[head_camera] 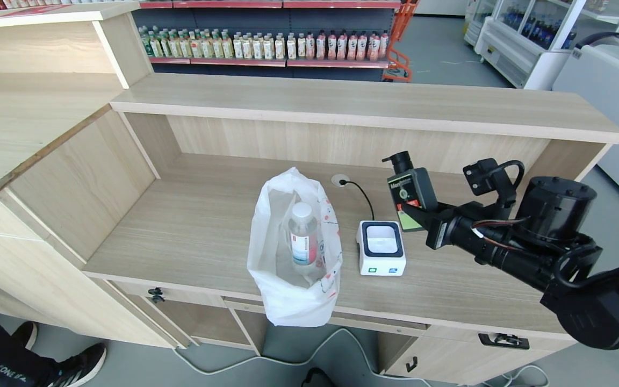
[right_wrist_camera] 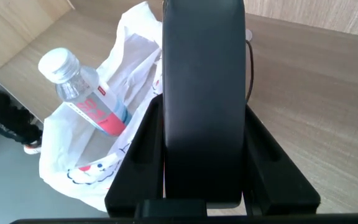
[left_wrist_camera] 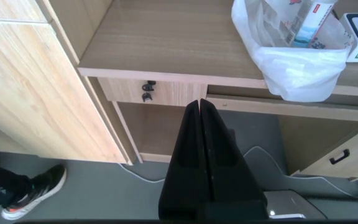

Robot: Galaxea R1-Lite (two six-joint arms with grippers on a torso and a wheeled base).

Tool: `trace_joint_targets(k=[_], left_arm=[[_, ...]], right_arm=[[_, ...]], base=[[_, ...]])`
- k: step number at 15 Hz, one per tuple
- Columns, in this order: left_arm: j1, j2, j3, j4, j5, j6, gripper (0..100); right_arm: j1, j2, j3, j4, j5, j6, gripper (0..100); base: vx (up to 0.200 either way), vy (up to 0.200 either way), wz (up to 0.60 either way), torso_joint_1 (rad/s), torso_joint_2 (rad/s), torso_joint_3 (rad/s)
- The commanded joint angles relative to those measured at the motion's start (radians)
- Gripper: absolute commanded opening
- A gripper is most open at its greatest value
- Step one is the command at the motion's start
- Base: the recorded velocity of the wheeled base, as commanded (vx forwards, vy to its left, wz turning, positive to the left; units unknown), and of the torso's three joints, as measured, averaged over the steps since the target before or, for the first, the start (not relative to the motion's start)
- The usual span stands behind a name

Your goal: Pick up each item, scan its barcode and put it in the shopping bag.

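Right claw (head_camera: 421,214) clamped on a dark bottle (head_camera: 409,188), just right of the scanner (head_camera: 382,247).
The bottle hangs above the desk (head_camera: 207,236), cap up. Left of the scanner, the shopping bag (head_camera: 264,236) holds a water bottle (head_camera: 304,236). The left claw (left_wrist_camera: 199,107) is pressed together, empty.

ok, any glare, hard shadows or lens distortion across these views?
Head view: wide-angle bowing, the counter edges curve; the scanner window reads plain white. Right wrist view: the dark bottle in the right gripper reads as a flat black slab, hiding part of the shopping bag. Left wrist view: even light, soft shade under the counter.
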Motion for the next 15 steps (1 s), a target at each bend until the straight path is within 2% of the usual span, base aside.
trace_joint_targets(k=[1, 3, 6, 13, 15], left_arm=[[0.001, 0.0, 0.0, 0.0, 0.0, 0.0, 0], [0.001, 0.0, 0.0, 0.0, 0.0, 0.0, 0], [0.001, 0.0, 0.0, 0.0, 0.0, 0.002, 0], [0.001, 0.0, 0.0, 0.0, 0.0, 0.0, 0], [0.001, 0.0, 0.0, 0.0, 0.0, 0.002, 0]], right_arm=[[0.021, 0.049, -0.03, -0.002, -0.001, 0.008, 0], [0.048, 0.08, -0.075, 0.0, -0.005, 0.01, 0], [0.064, 0.08, -0.073, 0.0, -0.007, 0.008, 0], [0.068, 0.149, -0.121, -0.002, -0.002, 0.01, 0], [0.077, 0.17, -0.147, 0.0, -0.004, 0.01, 0]], base=[[0.0, 0.0, 0.0, 0.0, 0.0, 0.0], [0.0, 0.0, 0.0, 0.0, 0.0, 0.0], [0.0, 0.0, 0.0, 0.0, 0.0, 0.0], [0.0, 0.0, 0.0, 0.0, 0.0, 0.0], [0.0, 0.2, 0.0, 0.002, 0.0, 0.002]])
